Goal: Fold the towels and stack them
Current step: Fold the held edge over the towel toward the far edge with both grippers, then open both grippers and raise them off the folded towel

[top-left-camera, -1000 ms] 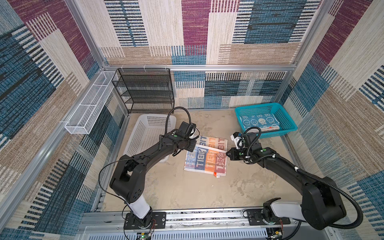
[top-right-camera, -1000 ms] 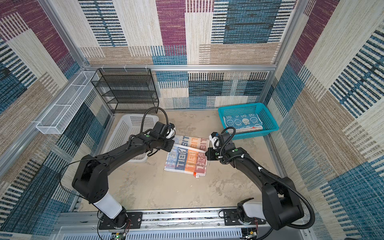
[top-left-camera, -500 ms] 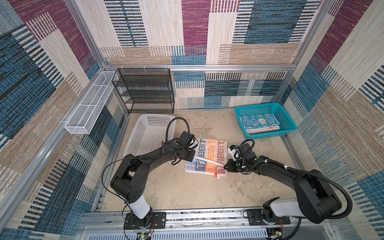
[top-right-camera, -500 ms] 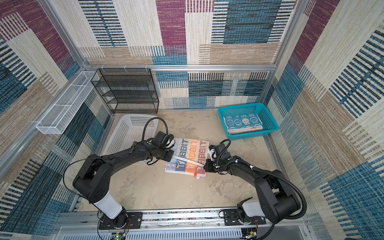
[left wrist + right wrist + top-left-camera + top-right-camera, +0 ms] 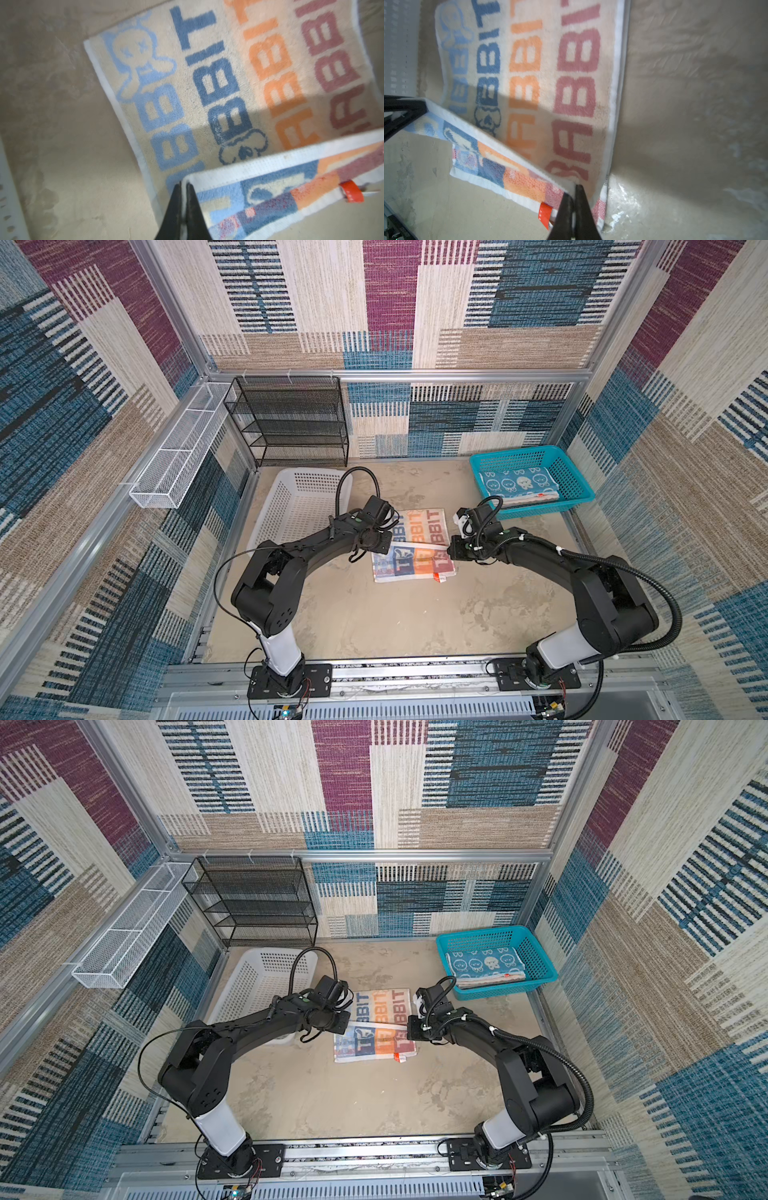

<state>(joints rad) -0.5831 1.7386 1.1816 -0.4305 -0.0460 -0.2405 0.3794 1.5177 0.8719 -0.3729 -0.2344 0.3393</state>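
— Gripping anything on the left?
— Pinching one corner of the lettered towel (image 5: 428, 526) with the left gripper (image 5: 184, 186), pressing the fingertips (image 5: 176, 199) together on the white hem.
— And on the right?
— Doing the same with the right gripper (image 5: 573, 188): clamping the hem's other corner.
— Lying where, that towel?
— Lying mid-table (image 5: 374, 622), between the two arms. Resting its far half flat, letters facing up. Stretching by the hem across the middle, raised off the flat half. Showing the blocked reverse on the near part, and a red tag (image 5: 441, 578) at the near right corner.
— Sitting where, the other cloths?
— Sitting folded in the teal basket (image 5: 515, 451) at the far right: blue rabbit towel (image 5: 515, 484) lying on another folded cloth (image 5: 530, 499), showing only its edge.
— Standing anywhere else, baskets?
— Standing at the far left, white basket (image 5: 291, 497).
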